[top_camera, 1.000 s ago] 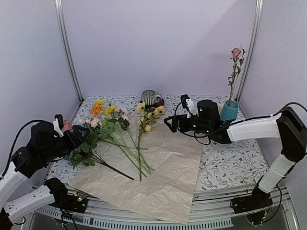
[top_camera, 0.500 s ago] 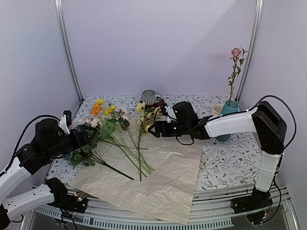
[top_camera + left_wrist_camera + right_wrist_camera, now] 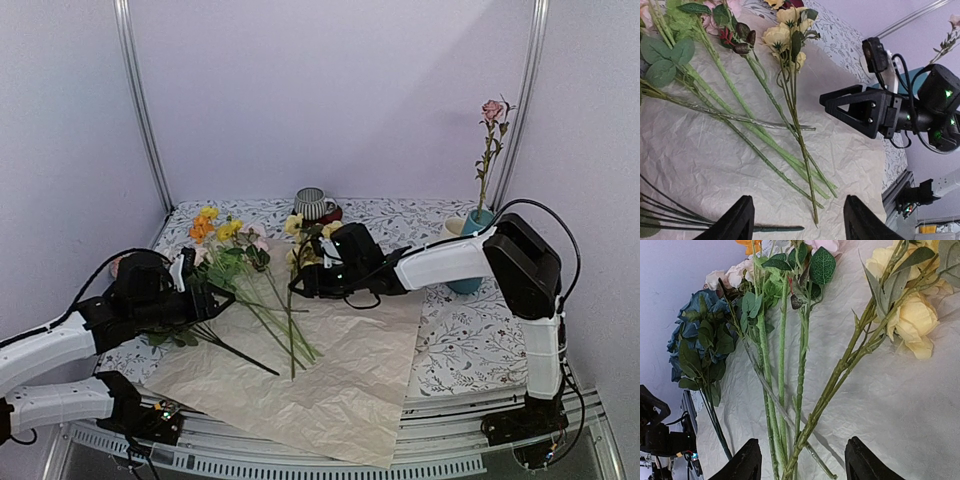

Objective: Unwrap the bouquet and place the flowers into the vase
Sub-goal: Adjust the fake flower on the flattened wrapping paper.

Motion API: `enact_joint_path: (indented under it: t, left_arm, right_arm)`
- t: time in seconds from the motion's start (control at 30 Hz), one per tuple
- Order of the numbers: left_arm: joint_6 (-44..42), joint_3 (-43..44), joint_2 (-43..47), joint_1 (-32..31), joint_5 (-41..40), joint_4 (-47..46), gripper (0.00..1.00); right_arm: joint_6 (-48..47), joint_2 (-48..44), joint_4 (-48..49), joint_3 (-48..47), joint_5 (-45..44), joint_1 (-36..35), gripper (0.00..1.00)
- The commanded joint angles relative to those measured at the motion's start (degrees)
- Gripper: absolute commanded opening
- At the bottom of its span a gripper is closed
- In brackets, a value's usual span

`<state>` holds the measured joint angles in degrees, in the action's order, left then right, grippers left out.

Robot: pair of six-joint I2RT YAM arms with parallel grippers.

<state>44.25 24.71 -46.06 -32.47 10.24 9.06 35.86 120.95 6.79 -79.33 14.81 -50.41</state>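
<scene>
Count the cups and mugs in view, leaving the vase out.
2. A striped grey cup stands at the back centre. A cream mug peeks out just left of the teal vase at the back right, partly hidden by the arm. No others show.

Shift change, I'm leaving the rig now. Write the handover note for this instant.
Left gripper: open, empty, above the paper by the stem ends.
Right gripper: open, stems of the yellow roses between its jaws, not gripped.
Done: paper spread flat; one pink rose stands in the vase.
Left: the other flowers lie on the paper; put them in the vase.
</scene>
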Motion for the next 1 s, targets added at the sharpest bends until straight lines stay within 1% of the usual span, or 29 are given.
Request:
enact_joint_path:
  t: [0.0,0.13,0.5,0.63,0.8,0.93,0.97]
  left_arm:
    - [-0.78,-0.77,-2.7,0.08,4.5,-6.51,0.62]
    - [-1.03,-0.88,-3.77,0.04,4.75,-6.95,0.6]
    - [-2.18,-0.29,-3.15,0.12,3.77,-5.6,0.59]
    - [-2.58,0.51,-2.8,0.19,3.36,-4.13,0.59]
    - [-2.33,0.34,-1.81,0.21,2.78,-3.71,0.59]
    - [-2.15,0.13,-1.28,0.11,2.77,-3.48,0.59]
    - [-2.07,0.08,-1.11,0.12,2.77,-3.44,0.59]
  right_arm:
    - [2.47,4.16,-0.19,-3.98,2.01,-0.17,0.58]
    - [3.85,7.64,-0.69,-6.63,2.38,-0.18,0.58]
    - [7.09,16.02,-0.59,-13.87,4.78,-0.14,0.57]
    - [6.91,14.5,0.58,-13.84,3.92,-0.04,0.45]
    - [4.86,9.02,1.1,-12.5,1.76,0.13,0.21]
    - [2.93,3.21,2.49,-8.78,-1.29,0.22,0.2]
    - [2.35,1.51,2.87,-7.54,-2.01,0.19,0.18]
